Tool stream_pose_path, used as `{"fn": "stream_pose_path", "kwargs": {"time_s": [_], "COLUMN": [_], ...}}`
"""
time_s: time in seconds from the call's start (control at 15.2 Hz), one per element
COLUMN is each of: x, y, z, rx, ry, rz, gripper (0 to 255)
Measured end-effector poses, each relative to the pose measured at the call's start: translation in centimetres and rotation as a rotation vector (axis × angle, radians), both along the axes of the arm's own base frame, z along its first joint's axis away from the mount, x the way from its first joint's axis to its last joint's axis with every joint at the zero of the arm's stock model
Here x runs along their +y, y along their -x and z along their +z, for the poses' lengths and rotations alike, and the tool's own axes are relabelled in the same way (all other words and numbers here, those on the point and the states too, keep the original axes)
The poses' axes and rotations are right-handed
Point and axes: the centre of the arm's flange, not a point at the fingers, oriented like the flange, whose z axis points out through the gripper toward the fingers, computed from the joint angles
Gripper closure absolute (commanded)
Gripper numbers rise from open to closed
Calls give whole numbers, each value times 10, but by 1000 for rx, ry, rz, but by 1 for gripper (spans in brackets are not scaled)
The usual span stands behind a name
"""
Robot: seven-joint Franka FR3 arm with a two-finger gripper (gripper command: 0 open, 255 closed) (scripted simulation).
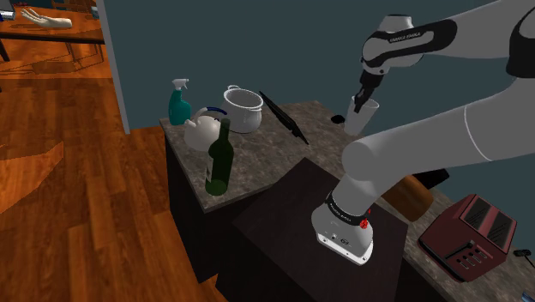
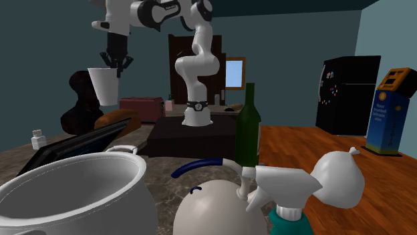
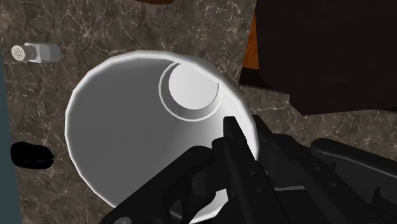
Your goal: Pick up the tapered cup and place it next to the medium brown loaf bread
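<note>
My gripper grips the white tapered cup by its rim (one finger inside). The cup hangs above the marbled counter, apart from the brown loaf.

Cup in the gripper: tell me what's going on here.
The arm's gripper is shut on the rim of the white cup, holding it upright in the air above the counter. The brown loaf lies on that counter. The cup is not yet set down beside it.
</note>
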Motion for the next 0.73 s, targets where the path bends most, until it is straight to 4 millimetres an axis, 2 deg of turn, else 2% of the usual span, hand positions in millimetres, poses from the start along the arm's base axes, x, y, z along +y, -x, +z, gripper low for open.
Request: {"fn": "stream_pose_path", "kwargs": {"time_s": [0.53,0.73], "x": [-82,-89], "y": [59,62], "z": [5,-8], "rx": [-1,1], "ry": [0,0], "rz": [0,2], "gripper": [255,255]}}
